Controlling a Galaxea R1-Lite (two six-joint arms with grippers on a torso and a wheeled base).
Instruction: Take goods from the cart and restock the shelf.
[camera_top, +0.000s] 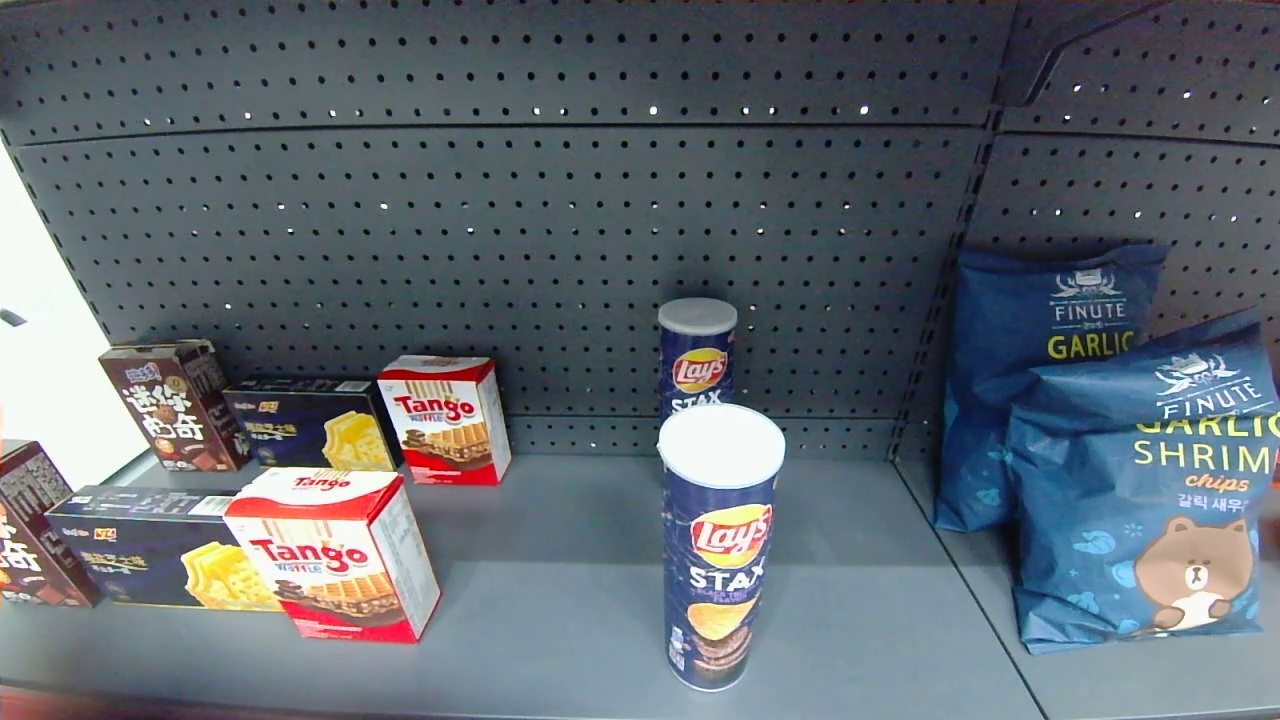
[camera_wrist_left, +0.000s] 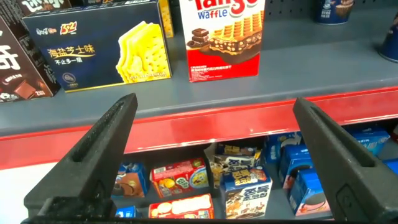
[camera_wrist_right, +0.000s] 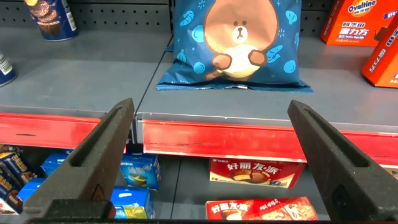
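The grey shelf (camera_top: 580, 580) carries two red-and-white waffle boxes (camera_top: 340, 560), dark cracker boxes (camera_top: 150, 560), brown boxes (camera_top: 175, 405), two tall blue chip cans (camera_top: 718, 560) in the middle and blue shrimp-chip bags (camera_top: 1140, 500) on the right. My left gripper (camera_wrist_left: 214, 168) is open and holds nothing. It hangs in front of the shelf's red front strip (camera_wrist_left: 205, 127), below a cracker box (camera_wrist_left: 99, 46) and a waffle box (camera_wrist_left: 224, 40). My right gripper (camera_wrist_right: 211, 162) is also open and holds nothing, below the bear-printed bag (camera_wrist_right: 236, 43).
A lower shelf under the red strip holds several small boxes and packs (camera_wrist_left: 242, 180) and red boxes (camera_wrist_right: 258, 174). Orange boxes (camera_wrist_right: 367, 31) stand to the right of the bag. A perforated back panel (camera_top: 560, 250) closes the shelf behind. Open shelf room lies between waffle boxes and cans.
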